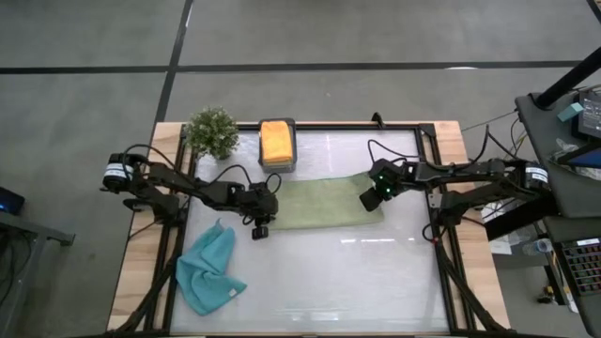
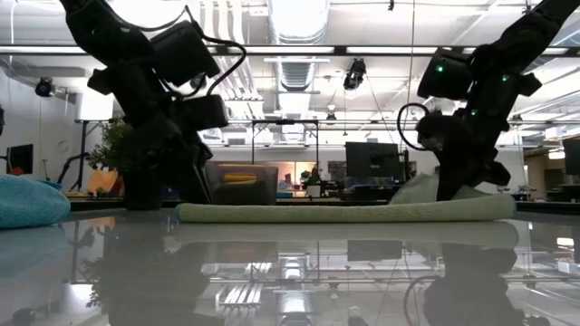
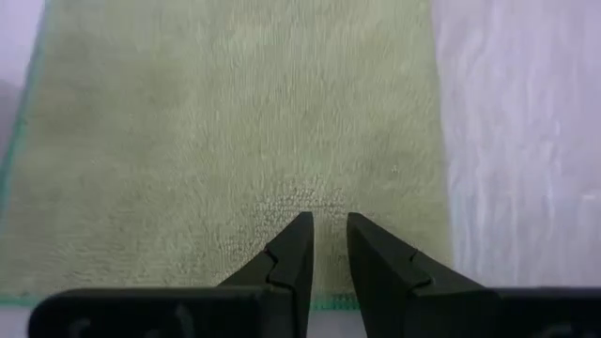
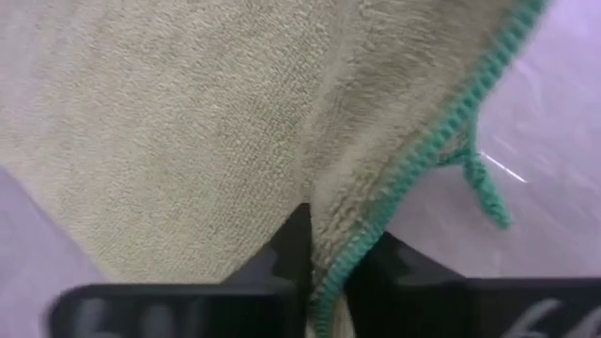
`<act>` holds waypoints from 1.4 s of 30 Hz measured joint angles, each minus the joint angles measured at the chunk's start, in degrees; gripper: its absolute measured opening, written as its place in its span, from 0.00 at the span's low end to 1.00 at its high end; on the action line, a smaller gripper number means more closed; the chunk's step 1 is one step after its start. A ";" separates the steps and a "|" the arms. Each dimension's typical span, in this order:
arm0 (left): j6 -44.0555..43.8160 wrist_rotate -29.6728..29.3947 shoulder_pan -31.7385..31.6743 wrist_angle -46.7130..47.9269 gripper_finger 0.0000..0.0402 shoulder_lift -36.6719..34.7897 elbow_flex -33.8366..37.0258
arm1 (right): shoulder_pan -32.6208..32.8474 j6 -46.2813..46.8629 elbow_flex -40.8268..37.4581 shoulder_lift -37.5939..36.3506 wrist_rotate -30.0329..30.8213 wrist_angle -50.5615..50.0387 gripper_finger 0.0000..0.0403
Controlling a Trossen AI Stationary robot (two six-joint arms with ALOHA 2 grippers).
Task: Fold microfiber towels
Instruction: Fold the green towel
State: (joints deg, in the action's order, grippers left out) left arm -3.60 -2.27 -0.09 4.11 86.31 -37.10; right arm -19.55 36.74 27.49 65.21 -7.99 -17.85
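Both pincers meet the green towel [image 1: 324, 203]: right [image 4: 324, 258] pinching its edge, left [image 3: 324, 235] nearly closed, empty.

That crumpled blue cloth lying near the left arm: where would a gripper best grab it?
Probably the peak of the light blue towel, the corner sticking up toward the left gripper. Come straight down from above: the cloth lies bunched on the table, so its raised folds pinch more easily than flat edges.

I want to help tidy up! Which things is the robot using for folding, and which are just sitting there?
For folding: green towel, pinched at one end by the right gripper, left gripper at the other end.
Just sitting: potted plant, grey box, blue towel, orange towel.
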 joint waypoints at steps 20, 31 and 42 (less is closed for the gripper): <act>1.48 -0.14 0.03 -7.09 0.14 2.23 0.73 | 0.04 -3.81 18.44 -1.35 14.14 -31.18 0.03; 2.66 0.26 -0.01 -14.73 0.14 7.80 0.73 | 1.03 -2.14 18.03 1.97 -1.59 -11.88 0.03; 2.86 0.43 -0.01 -14.66 0.14 7.77 0.72 | 3.83 -0.78 19.50 15.46 -2.78 5.68 0.03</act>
State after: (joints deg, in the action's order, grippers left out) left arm -0.73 -1.85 -0.10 -10.55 94.08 -36.38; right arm -15.72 35.97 46.98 80.67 -10.77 -12.17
